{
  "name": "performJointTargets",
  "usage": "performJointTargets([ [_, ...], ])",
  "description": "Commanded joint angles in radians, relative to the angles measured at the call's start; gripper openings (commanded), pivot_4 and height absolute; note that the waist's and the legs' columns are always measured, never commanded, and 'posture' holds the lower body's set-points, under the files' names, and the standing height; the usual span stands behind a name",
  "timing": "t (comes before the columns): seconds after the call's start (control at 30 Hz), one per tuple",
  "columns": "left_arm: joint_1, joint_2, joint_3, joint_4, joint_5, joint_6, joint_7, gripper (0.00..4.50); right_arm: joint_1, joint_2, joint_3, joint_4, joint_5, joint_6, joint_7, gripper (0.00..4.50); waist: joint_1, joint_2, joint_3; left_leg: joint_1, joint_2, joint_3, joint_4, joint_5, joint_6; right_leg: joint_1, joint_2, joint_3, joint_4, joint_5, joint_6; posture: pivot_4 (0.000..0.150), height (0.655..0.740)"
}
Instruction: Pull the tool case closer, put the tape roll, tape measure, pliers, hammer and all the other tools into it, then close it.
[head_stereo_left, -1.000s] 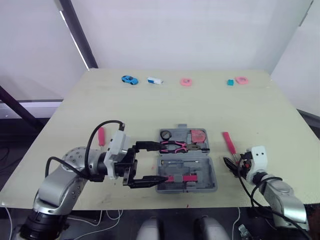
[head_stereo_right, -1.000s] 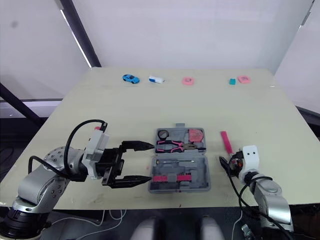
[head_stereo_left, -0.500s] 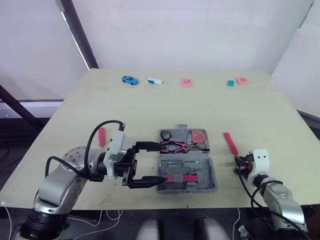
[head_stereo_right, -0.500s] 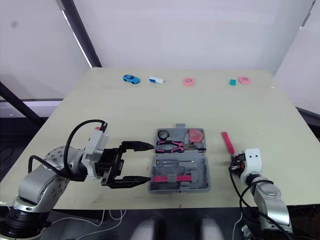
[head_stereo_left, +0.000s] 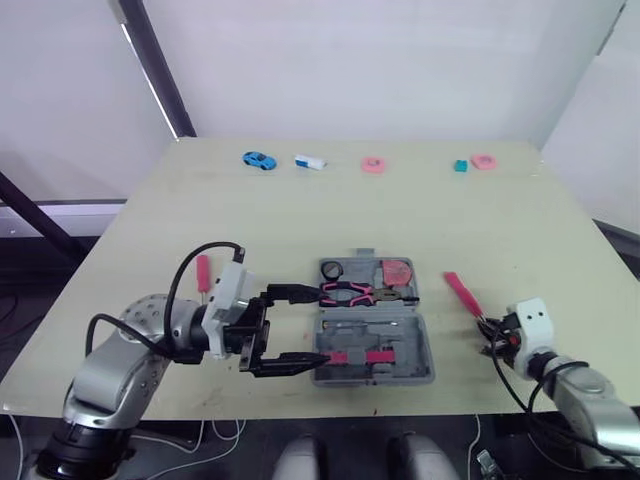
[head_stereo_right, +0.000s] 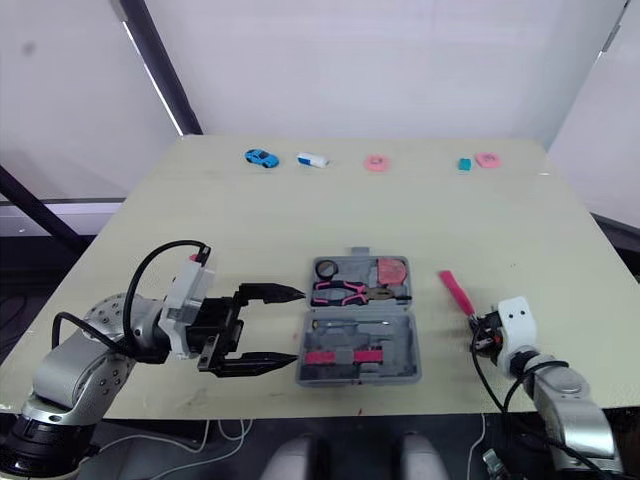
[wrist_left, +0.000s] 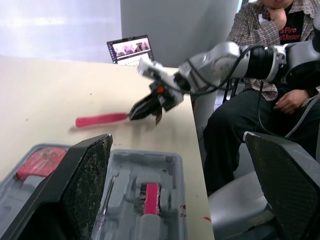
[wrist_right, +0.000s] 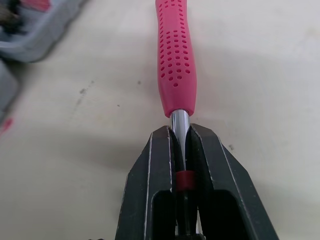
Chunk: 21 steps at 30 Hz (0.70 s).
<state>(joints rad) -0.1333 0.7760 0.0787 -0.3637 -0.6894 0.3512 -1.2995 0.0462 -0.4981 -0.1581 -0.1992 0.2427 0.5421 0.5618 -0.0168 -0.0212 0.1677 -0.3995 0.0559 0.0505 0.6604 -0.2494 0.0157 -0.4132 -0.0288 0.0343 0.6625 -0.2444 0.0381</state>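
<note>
The grey tool case (head_stereo_left: 424, 352) lies open near the table's front middle. Its far half holds the pink-and-black pliers (head_stereo_left: 350, 293), a black tape roll (head_stereo_left: 331, 270) and a pink tape measure (head_stereo_left: 397, 271). A pink bar (head_stereo_left: 362, 357) lies in the near half. My left gripper (head_stereo_left: 320, 325) is open at the case's left side, one finger at each half. To the right of the case, my right gripper (wrist_right: 181, 131) is shut on the silver shaft of a pink-handled tool (wrist_right: 176, 55), whose handle (head_stereo_left: 461, 294) points toward the case.
A red-handled screwdriver (head_stereo_left: 203, 271) lies beyond my left arm. Along the far edge sit a blue toy car (head_stereo_left: 258, 159), a white item (head_stereo_left: 310, 161), two pink rolls (head_stereo_left: 373, 164) and a teal piece (head_stereo_left: 460, 166). A seated person (wrist_left: 270, 75) is beyond the table's right edge.
My right gripper has shut on the pink-handled tool's shaft and drawn back to the right, swinging the handle with it. The left arm has barely moved.
</note>
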Motion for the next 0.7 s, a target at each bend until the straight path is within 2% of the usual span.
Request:
performJointTargets([
  [0.03,-0.001,0.029,0.046,0.046,0.010,-0.041,-0.040,4.50,-0.016,-0.122,0.012,-0.114,0.051,0.024,0.137,0.03,0.001,0.000,0.000,0.000,0.000,0.000,0.000,0.000,0.000,0.000,0.000,0.000,0.000,0.000,0.000,0.150,0.7400],
  [0.2,-0.010,0.051,0.054,0.112,0.030,-0.073,-0.081,4.50,-0.063,-0.319,0.112,-0.174,0.061,0.002,0.354,0.03,0.002,0.001,0.001,0.000,0.000,0.000,0.000,0.000,0.000,0.000,0.000,0.000,0.000,0.000,0.000,0.150,0.7400],
  [0.33,-0.010,0.066,0.064,0.159,0.047,-0.096,-0.104,4.50,-0.178,-0.398,0.207,-0.199,0.075,0.031,0.462,0.03,0.002,0.000,0.001,0.000,0.000,-0.001,0.000,0.000,0.000,0.000,0.000,-0.001,-0.001,-0.003,0.003,0.150,0.7400],
  [0.5,0.011,0.094,0.085,0.215,0.070,-0.121,-0.132,4.50,-0.369,-0.426,0.383,-0.208,0.007,0.082,0.534,0.03,0.001,0.000,0.001,-0.001,0.000,-0.001,0.000,0.000,0.000,0.000,0.000,-0.002,-0.001,-0.002,0.002,0.150,0.7400],
  [0.7,0.022,0.120,0.109,0.258,0.093,-0.153,-0.150,4.50,-0.589,-0.368,0.576,-0.199,-0.071,0.186,0.555,0.03,0.005,0.000,0.001,-0.003,0.001,-0.001,0.000,0.000,0.000,-0.003,0.000,-0.002,0.000,-0.001,-0.002,0.150,0.7400],
])
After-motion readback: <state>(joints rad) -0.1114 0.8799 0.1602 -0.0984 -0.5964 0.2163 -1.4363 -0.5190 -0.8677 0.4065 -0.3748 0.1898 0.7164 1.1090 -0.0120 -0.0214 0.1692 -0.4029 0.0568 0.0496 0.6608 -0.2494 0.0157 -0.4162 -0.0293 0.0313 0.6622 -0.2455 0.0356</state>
